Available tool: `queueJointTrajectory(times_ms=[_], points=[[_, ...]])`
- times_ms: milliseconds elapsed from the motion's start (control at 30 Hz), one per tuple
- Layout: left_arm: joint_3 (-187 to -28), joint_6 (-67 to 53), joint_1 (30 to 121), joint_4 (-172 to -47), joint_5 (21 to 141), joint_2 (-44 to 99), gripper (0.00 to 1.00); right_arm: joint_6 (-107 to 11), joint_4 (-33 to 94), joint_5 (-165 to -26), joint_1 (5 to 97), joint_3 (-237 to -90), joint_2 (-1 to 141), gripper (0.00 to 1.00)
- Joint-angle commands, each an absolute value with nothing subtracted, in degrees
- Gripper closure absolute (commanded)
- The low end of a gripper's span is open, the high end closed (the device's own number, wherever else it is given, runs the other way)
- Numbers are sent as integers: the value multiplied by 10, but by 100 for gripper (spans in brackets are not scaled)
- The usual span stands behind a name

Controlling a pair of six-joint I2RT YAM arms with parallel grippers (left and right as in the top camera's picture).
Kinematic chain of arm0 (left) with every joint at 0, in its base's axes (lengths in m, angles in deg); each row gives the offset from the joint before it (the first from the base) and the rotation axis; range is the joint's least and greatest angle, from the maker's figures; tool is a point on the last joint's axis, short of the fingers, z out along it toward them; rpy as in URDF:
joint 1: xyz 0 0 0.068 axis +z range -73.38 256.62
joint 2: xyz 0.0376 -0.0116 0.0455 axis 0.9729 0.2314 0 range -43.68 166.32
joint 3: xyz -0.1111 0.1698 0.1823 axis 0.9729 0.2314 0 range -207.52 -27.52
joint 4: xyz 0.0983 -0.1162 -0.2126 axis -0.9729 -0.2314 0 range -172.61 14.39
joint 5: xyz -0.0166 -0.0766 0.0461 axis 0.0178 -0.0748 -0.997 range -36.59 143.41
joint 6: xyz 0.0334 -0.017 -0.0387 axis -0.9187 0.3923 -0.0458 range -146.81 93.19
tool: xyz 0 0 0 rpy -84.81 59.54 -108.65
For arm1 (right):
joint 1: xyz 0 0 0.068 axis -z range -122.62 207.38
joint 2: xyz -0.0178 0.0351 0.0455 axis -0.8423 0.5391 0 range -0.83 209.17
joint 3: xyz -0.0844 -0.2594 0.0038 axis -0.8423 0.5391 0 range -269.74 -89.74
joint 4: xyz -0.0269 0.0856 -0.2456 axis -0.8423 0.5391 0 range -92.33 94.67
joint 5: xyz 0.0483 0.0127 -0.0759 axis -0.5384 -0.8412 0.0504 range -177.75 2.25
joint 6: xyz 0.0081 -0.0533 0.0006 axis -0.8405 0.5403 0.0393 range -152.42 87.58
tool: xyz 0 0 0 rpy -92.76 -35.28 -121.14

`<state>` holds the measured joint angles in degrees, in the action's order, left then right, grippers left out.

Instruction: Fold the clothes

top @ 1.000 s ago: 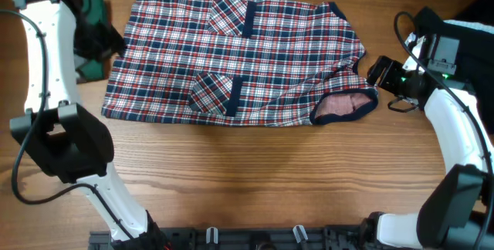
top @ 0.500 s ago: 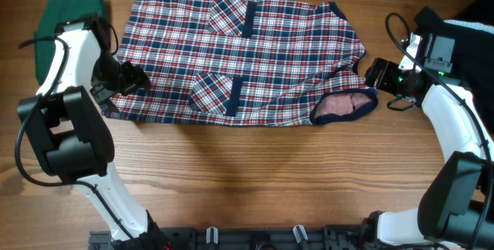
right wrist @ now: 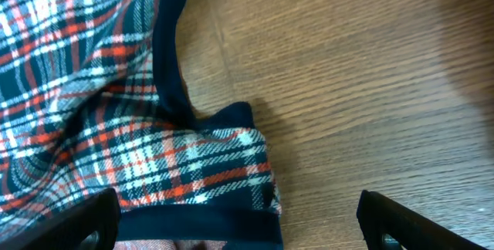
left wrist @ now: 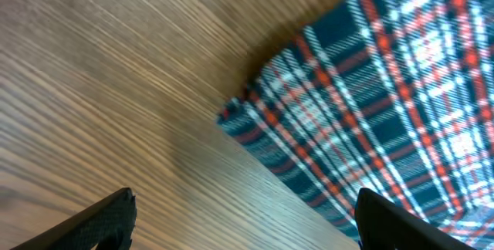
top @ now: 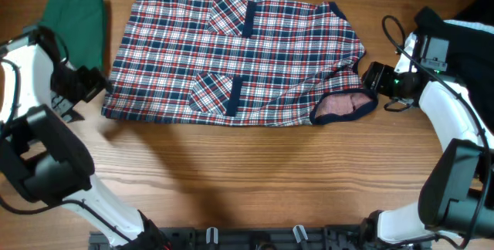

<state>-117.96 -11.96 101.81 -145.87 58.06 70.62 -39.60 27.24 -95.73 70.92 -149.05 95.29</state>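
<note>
At the far left of the wooden table (top: pixel 247 180) a dark green garment (top: pixel 77 20) lay folded near the back edge, flat on the wood and just beside the left edge of the dress. In front of it, the left gripper (top: pixel 94 88) hung low over the table beside the front left corner of the dress. Its jaws were spread wide and held nothing. In the left wrist view, the left gripper (left wrist: pixel 245 223) had its two fingertips at opposite edges of the picture, with the plaid corner (left wrist: pixel 235 115) lying on the wood ahead of them and the cloth running down behind the right one. The plaid dress (top: pixel 231 57) occupied the middle of the table. It was spread flat with its hem to the left and its shoulders to the right. Two pockets with navy trim faced up, one (top: pixel 229 16) near the back edge and one (top: pixel 212 93) near the front. At its front right corner an armhole (top: pixel 345 106) gaped and showed a pinkish inner side. The right gripper (top: pixel 372 76) was positioned just beside that end, jaws wide and empty. In the right wrist view, the navy trim (right wrist: pixel 174 57) and a plaid strap (right wrist: pixel 201 169) lay between its spread fingertips, though whether they touched could not be determined. A black garment (top: pixel 478 7) lay at the far right back corner, partly hidden behind the right arm.
</note>
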Motion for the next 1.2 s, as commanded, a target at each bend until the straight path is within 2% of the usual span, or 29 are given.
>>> queueJointTrajectory(times_ms=[0, 267, 367, 633, 900, 967, 1167], points=[[-1160, -165, 1016, -1433, 607, 696, 11, -384, 285, -972, 707, -1486, 961, 1], [-1089, -192, 1009, -1347, 613, 696, 13, -374, 297, -967, 707, -1485, 961, 2], [-1046, -191, 1009, -1297, 616, 696, 16, -369, 298, -966, 707, -1485, 961, 5], [-1007, -192, 1007, -1222, 626, 696, 33, -372, 309, -941, 707, -1485, 961, 14], [-1006, -192, 1007, -1195, 626, 696, 45, -386, 314, -941, 707, -1485, 961, 16], [-1006, -191, 1007, -1195, 626, 696, 51, -386, 314, -942, 707, -1485, 961, 16], [-1006, -191, 994, -1199, 630, 696, 92, -402, 323, -942, 707, -1485, 961, 17]])
